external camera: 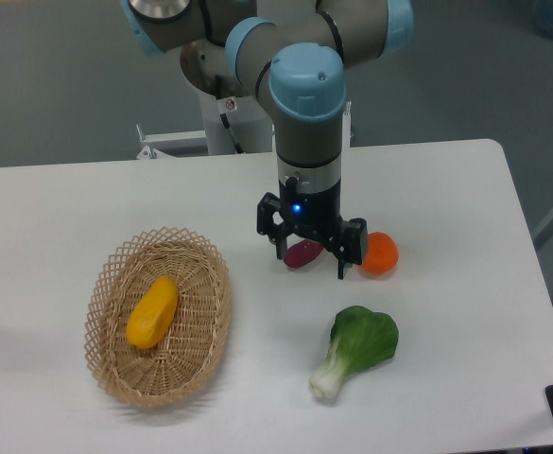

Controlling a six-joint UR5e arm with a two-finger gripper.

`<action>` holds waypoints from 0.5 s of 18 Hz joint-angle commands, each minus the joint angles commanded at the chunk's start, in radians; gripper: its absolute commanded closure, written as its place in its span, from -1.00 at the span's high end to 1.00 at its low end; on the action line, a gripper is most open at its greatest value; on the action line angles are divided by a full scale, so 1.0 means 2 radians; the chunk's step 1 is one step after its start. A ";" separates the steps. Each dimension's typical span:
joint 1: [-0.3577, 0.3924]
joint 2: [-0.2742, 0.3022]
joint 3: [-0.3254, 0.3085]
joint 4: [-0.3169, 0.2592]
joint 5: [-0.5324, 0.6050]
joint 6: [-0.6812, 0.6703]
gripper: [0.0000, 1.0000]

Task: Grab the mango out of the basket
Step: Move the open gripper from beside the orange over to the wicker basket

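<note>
The mango (153, 312), smooth and yellow-orange, lies lengthwise inside the oval wicker basket (115, 374) at the left of the white table. My gripper (311, 262) hangs over the table's middle, well to the right of the basket, with its fingers apart and nothing between them. It stands just in front of a purple sweet potato, partly hiding it.
A purple sweet potato (303, 254) lies behind the gripper's fingers. A round orange fruit (381, 253) sits just right of the gripper. A green bok choy (356, 348) lies in front of it. The table's right edge (531, 284) runs well away to the right.
</note>
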 joint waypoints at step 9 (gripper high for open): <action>-0.007 0.044 -0.044 0.002 -0.008 -0.049 1.00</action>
